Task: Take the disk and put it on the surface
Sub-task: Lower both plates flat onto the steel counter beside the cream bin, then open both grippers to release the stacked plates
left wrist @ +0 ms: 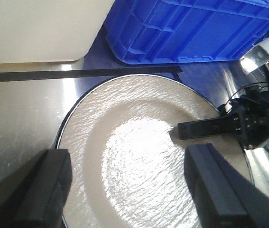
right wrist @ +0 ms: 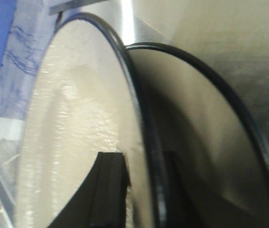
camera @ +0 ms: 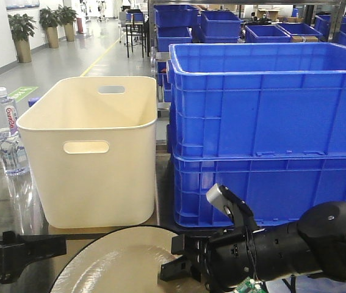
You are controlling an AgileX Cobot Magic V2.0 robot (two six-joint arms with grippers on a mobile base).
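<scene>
The disk (camera: 124, 262) is a cream plate with a thin dark rim, held up at a tilt near the front edge of the dark mirror-like surface (camera: 2, 207). My right gripper (camera: 169, 259) reaches in from the right, shut on the disk's rim. The right wrist view shows its fingers (right wrist: 110, 190) straddling the rim of the disk (right wrist: 77, 142), which tilts above its reflection on the surface (right wrist: 248, 57). My left gripper (left wrist: 127, 161) hangs open over the left half of the disk (left wrist: 139, 156), touching nothing. From the left wrist, one right finger (left wrist: 203, 128) lies on the plate.
A cream plastic tub (camera: 93, 152) stands just behind the disk. Stacked blue crates (camera: 264, 122) fill the right. A water bottle (camera: 5, 131) stands at the left. A black seam line (left wrist: 77, 73) crosses the surface (left wrist: 20, 109) behind the plate.
</scene>
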